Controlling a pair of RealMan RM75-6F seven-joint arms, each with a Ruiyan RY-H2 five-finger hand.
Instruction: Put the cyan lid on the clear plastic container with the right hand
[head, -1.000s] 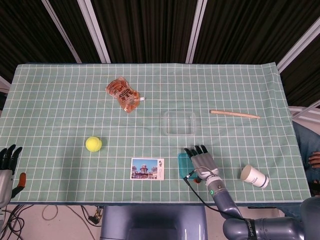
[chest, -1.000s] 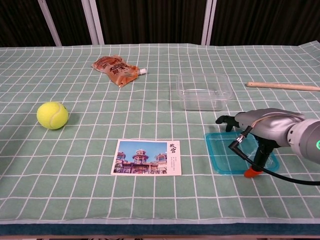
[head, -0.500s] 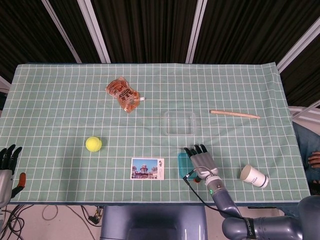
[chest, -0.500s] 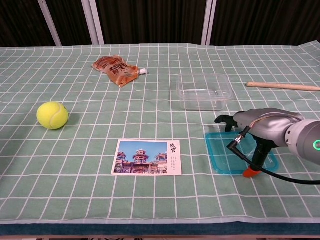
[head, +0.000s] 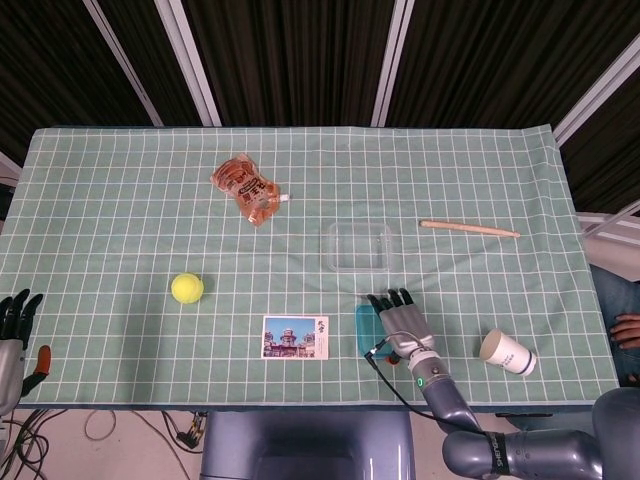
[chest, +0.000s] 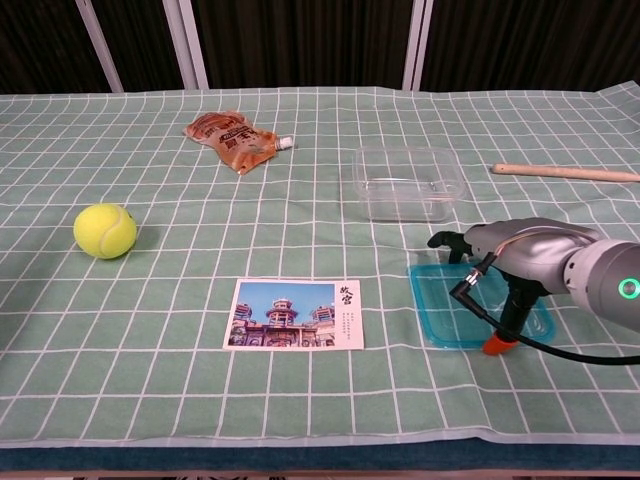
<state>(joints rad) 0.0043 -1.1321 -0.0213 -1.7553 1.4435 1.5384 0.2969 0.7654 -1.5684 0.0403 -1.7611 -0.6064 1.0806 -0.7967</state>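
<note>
I have my right hand (chest: 520, 262) low over the lid (chest: 450, 310), fingers spread, thumb pointing down at it, nothing gripped yet. The lid lies flat on the cloth, just on my side of the container (chest: 407, 183), with the postcard (chest: 293, 314) off to its left. My worry is the flat rim: with no edge raised, my fingers may only slide it along the cloth, perhaps into the container, and shove that off its spot. My left hand (head: 12, 325) waits at the table's edge, far left of the lid, fingers apart and empty.
</note>
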